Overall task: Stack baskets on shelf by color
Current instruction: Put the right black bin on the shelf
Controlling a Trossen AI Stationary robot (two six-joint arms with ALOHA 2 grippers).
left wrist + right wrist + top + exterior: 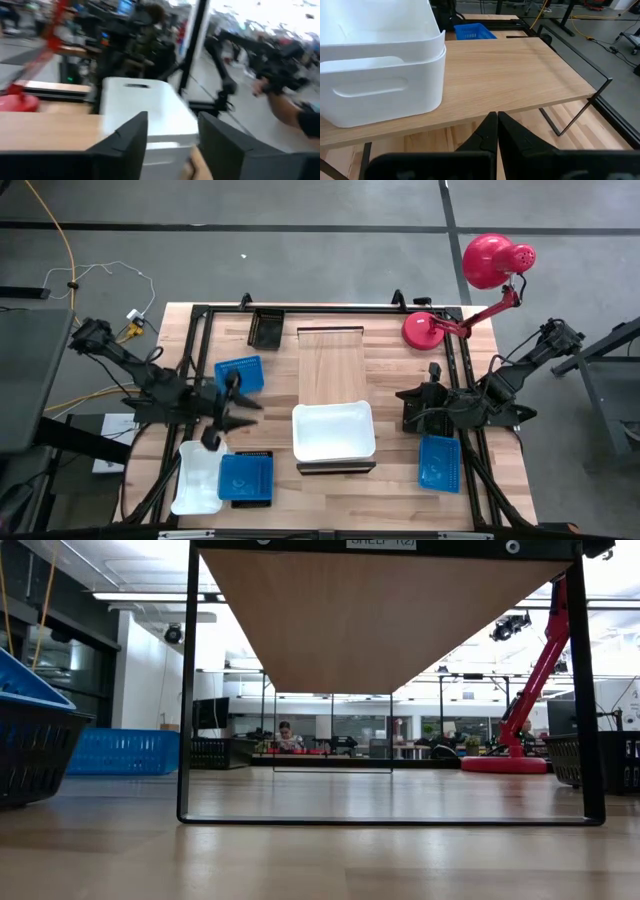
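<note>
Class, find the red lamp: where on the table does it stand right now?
In the high view, the red lamp stands at the table's far right corner, beside the shelf and beyond the right arm.

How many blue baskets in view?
3. One on the table left of the shelf, by the left gripper; one front left, nested in a black basket; one front right, below the right gripper. Stacked ones may hide more.

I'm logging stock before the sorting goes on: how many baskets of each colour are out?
White baskets: 3 (two nested on the shelf, one off it)
Blue baskets: 3
Black baskets: 3 (one under a blue one)
Total: 9
</note>
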